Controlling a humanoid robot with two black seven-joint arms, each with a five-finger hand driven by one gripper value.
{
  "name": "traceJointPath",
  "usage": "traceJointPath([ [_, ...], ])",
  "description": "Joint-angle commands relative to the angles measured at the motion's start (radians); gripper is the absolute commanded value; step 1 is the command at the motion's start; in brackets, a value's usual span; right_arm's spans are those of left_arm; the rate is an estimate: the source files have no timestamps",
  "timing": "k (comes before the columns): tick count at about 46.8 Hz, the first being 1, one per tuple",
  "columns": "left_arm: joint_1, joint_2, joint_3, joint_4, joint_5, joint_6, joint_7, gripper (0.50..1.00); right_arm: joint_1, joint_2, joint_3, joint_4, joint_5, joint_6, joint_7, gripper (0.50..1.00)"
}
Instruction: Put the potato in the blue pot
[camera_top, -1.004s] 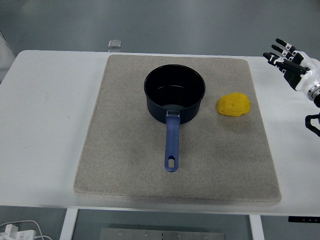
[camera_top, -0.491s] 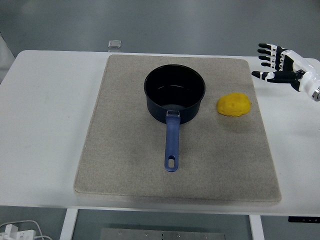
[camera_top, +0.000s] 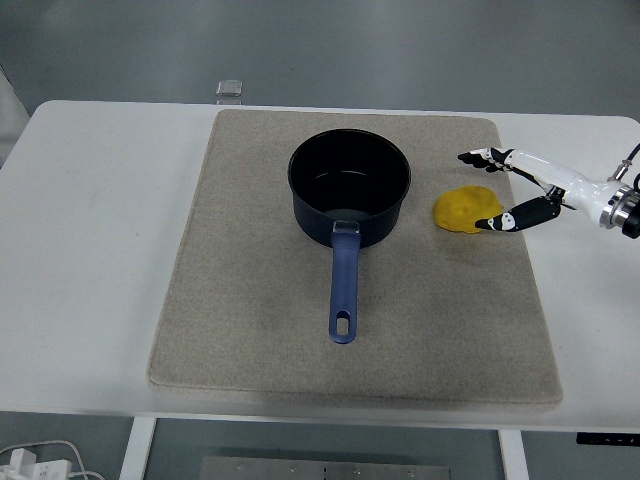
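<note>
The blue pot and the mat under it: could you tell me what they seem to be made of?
Blue pot: probably enamelled or coated metal, since its dark inside is smooth and glossy with faint reflections; the blue handle looks matte, perhaps plastic. Mat: likely felt or woven fabric, being beige, speckled and dull with soft edges.

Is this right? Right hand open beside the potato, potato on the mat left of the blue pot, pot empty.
One error: the potato lies right of the blue pot, not left, as the head view shows. The rest holds: right hand open beside it, potato on the mat, pot empty.
</note>
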Motion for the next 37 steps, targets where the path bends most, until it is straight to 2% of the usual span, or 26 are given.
traceJointPath([
  [1,0.0,0.0,0.0,0.0,0.0,0.0,-0.001,0.999,0.003,0.002,-0.028,-0.006,-0.004,-0.021,-0.002,0.926],
  [18,0.0,0.0,0.0,0.0,0.0,0.0,-0.001,0.999,0.015,0.005,-0.041,-0.051,-0.015,-0.018,-0.012,0.913],
  [32,0.0,0.0,0.0,0.0,0.0,0.0,-0.001,0.999,0.018,0.049,-0.042,-0.07,-0.015,-0.016,-0.012,0.907],
  [34,0.0,0.0,0.0,0.0,0.0,0.0,-0.001,0.999,0.018,0.051,-0.042,-0.077,-0.015,-0.015,-0.012,0.897],
  [37,0.0,0.0,0.0,0.0,0.0,0.0,0.001,0.999,0.02,0.065,-0.042,-0.084,-0.015,-0.013,-0.012,0.846],
])
